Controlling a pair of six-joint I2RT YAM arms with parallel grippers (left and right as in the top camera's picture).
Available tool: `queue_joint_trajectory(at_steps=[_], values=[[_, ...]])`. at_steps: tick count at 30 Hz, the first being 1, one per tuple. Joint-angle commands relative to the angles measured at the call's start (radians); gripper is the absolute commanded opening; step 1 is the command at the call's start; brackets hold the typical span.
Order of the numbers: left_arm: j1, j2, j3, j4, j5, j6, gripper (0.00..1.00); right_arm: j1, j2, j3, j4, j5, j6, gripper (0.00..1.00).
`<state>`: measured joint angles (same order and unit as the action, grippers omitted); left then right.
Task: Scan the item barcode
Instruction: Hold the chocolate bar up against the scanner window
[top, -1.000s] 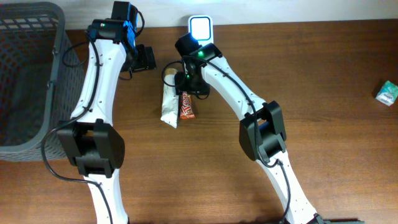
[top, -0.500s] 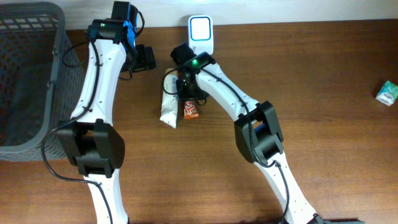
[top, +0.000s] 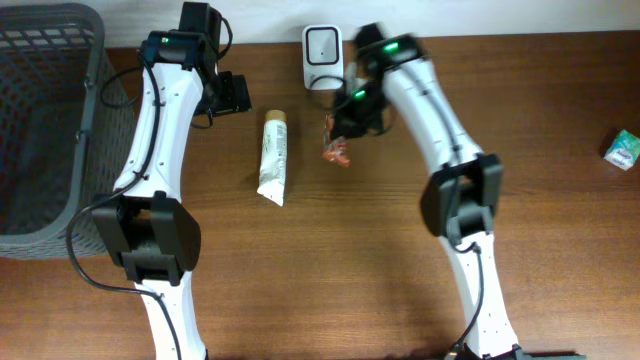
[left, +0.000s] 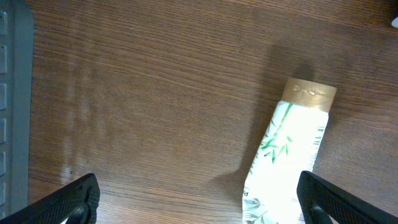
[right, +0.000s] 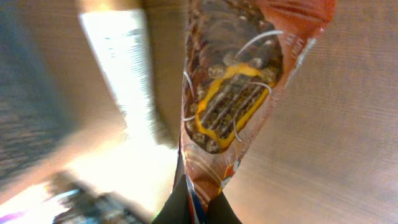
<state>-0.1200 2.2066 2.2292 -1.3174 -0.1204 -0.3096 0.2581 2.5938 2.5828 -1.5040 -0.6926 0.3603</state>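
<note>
Right wrist: snack bar (right: 230, 93), blurry background

**Blur at the right wrist, cropped edges elsewhere**

The right wrist view is smeared with motion. The snack wrapper (right: 230, 93) hangs from the right claw (right: 194, 211), its lower end vanishing between the dark fingertips at the bottom edge. Its print is too blurred to read, and the background is only bright streaks. From overhead, that claw is tucked under its own wrist. The left wrist view crops the white tube (left: 286, 162) at the bottom and shows only the tips of the left claw (left: 199, 202), down in the corners. The basket (top: 45, 120) runs off the left edge, and the teal box (top: 623, 148) at far right is too small to read.
</note>
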Motion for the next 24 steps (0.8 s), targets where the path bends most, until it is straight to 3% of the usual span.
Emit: queue_joint_trajectory(at_steps=[1, 5, 11, 16, 18, 20, 21, 24], values=[[0.005, -0.016, -0.003, 0.002, 0.000, 0.001, 0.99, -0.094, -0.010, 0.017, -0.063, -0.521, -0.004, 0.04], [0.005, -0.016, -0.003, 0.002, 0.000, 0.001, 0.99, -0.161, -0.010, 0.017, -0.138, -0.624, -0.005, 0.04], [0.005, -0.016, -0.003, 0.002, 0.000, 0.001, 0.99, -0.145, -0.010, 0.017, -0.143, -0.674, -0.004, 0.04], [0.005, -0.016, -0.003, 0.002, 0.000, 0.001, 0.99, -0.138, -0.010, 0.017, -0.138, -0.618, -0.005, 0.04], [0.005, -0.016, -0.003, 0.002, 0.000, 0.001, 0.99, -0.131, -0.010, 0.017, -0.123, -0.513, -0.006, 0.04], [0.005, -0.016, -0.003, 0.002, 0.000, 0.001, 0.99, -0.112, -0.010, 0.017, -0.054, -0.260, -0.016, 0.04], [0.005, -0.016, -0.003, 0.002, 0.000, 0.001, 0.99, -0.092, -0.010, 0.017, -0.036, -0.021, -0.016, 0.04], [0.005, -0.016, -0.003, 0.002, 0.000, 0.001, 0.99, -0.027, -0.010, 0.017, 0.042, 0.408, -0.016, 0.04]])
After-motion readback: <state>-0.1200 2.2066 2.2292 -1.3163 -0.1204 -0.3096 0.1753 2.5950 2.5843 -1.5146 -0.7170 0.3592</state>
